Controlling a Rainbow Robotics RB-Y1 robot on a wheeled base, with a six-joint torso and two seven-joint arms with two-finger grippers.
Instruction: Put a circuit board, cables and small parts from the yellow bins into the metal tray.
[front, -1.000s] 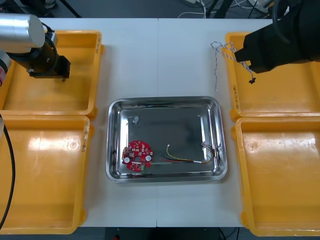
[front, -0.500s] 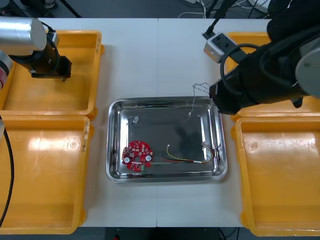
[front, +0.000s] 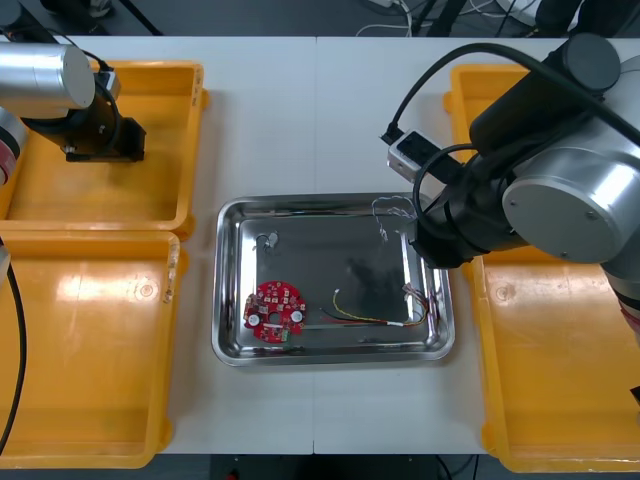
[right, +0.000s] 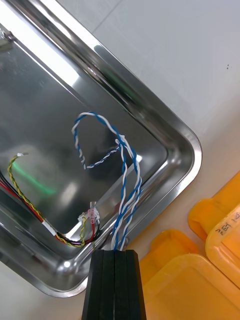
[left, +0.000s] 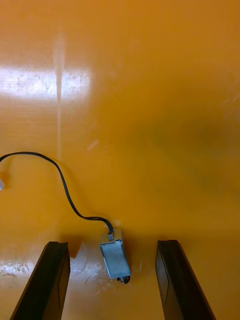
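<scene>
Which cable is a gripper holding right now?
The twisted blue and white cable, in the right gripper over the metal tray; the red and yellow cable and the black cable lie loose.

Tray in the middle of the table, bins at both sides, one gripper over each area.
On the table (front: 320, 120), the tray (front: 330, 357) lies between the bins (front: 560, 350). The right gripper (right: 115, 252) hangs over the tray's far right corner; a cable (right: 125, 170) is pinched in its fingers and loops ahead of them over the tray floor. A board (front: 274, 311) lies in the tray, left of this gripper and nearer the robot. A second cable (front: 370, 320) lies right of the board, just beside the fingers. The left gripper (left: 111, 245) hangs over the far left bin (front: 60, 190). A small part (left: 115, 257) lies on the bin floor between its spread fingers, and its wire (left: 60, 185) runs out ahead of one finger.
</scene>
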